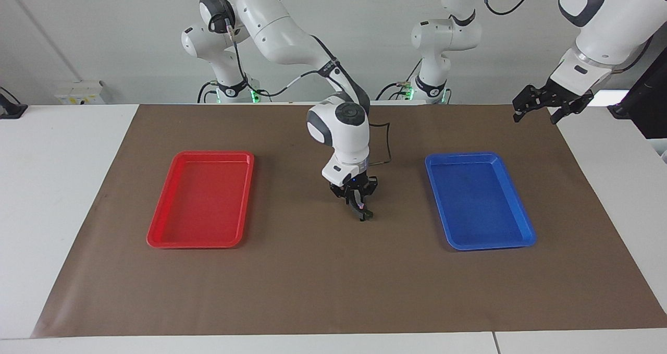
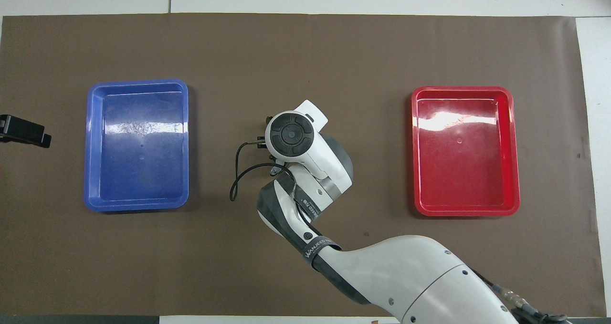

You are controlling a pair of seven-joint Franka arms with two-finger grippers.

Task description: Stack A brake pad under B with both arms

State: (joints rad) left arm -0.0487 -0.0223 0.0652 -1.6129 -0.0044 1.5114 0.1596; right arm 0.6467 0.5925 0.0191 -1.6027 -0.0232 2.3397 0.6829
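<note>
The red tray (image 1: 156, 237) lies on the brown mat (image 1: 312, 291), well apart from the right hand (image 1: 359, 207) and toward the right arm's end of the tabletop (image 1: 62, 187).

The right hand hangs low over the middle of the mat, between the two trays, pointing straight down. Its fingertips are pinched shut on a small dark piece that appears to be A brake pad (image 1: 366, 215). The pad sticks out below the fingertips, very close to the mat; whether it touches cannot be told. The grip looks to be on one edge only, so the pad could pivot or slip out if the hand moves quickly. If the hand lets go before the pad is flat, the pad may land tilted and make a poor base for B. From above, the arm's wrist hides both hand and pad.

The blue tray (image 1: 490, 246) lies apart from this hand, toward the left arm's end.

The left hand (image 1: 542, 109) waits in the air over the mat's corner, jaws spread, holding nothing. B shows in neither view, so the left arm has nothing visible to fetch, and the stack could stall there.
</note>
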